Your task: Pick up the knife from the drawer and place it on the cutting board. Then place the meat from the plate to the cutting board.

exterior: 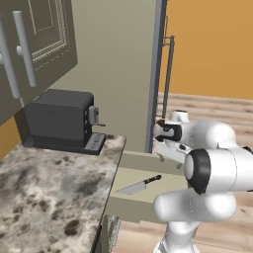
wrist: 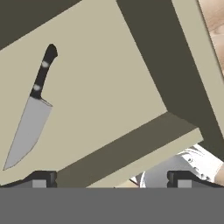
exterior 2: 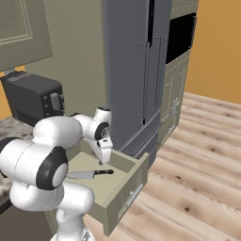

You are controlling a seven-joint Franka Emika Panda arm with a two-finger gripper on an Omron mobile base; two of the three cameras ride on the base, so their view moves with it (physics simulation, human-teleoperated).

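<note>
The knife (wrist: pixel 30 109) lay flat on the floor of the pulled-out drawer (exterior 2: pixel 123 188), blade toward the counter (exterior: pixel 44 188), its black handle free to be taken. Your gripper (wrist: pixel 109 177) hung above the drawer with its fingers spread wide and nothing between them, off to one side of the knife, so you likely needed to shift over the handle first.

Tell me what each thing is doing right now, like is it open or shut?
drawer: pulled open.
knife: lying flat on the drawer floor, not held.
gripper: open, above the drawer, holding nothing.
coffee machine: standing upright on the counter.
tall grey fridge doors: shut.
</note>
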